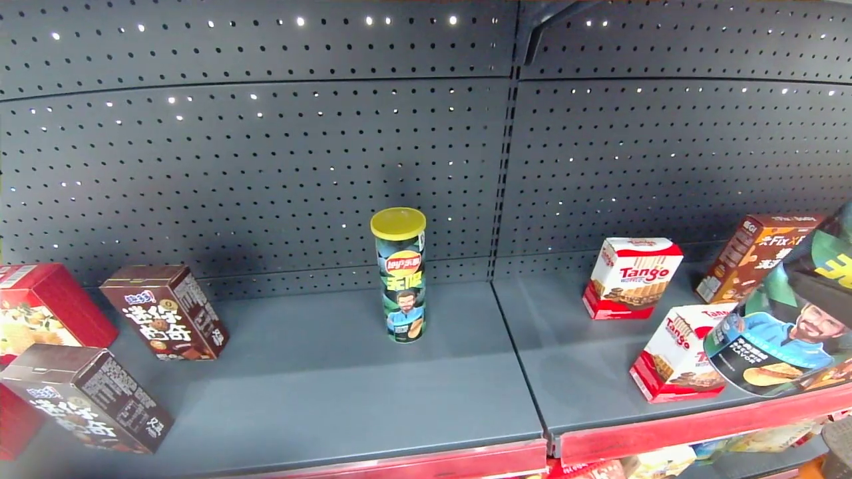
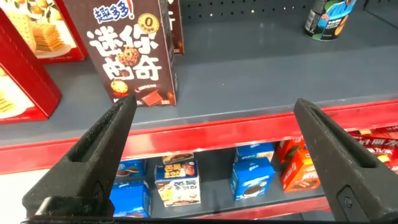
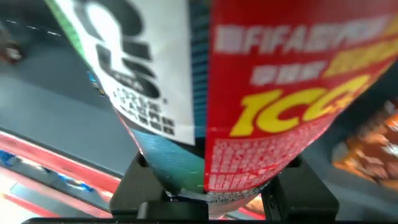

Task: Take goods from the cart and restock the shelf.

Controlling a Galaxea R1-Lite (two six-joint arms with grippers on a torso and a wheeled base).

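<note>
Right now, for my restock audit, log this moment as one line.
right gripper: shut on held chip can, at shelf right end | left gripper: open, empty, facing shelf front | standing chip can: upright, mid-shelf

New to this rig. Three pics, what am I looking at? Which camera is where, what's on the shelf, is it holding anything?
It's a two-armed robot restocking a store shelf. The large picture comes from a camera on its head, looking down at the grey shelf. On it stand an upright chip can with a yellow lid in the middle, brown cookie boxes and red boxes on the left, and wafer boxes on the right.

The two small pictures come from cameras on the wrists. The left wrist view shows the left gripper: two black fingers spread open, empty, in front of the shelf's red edge. The right wrist view looks along the held chip can, clamped in the right gripper. In the head view that can hangs tilted at the right.
</note>
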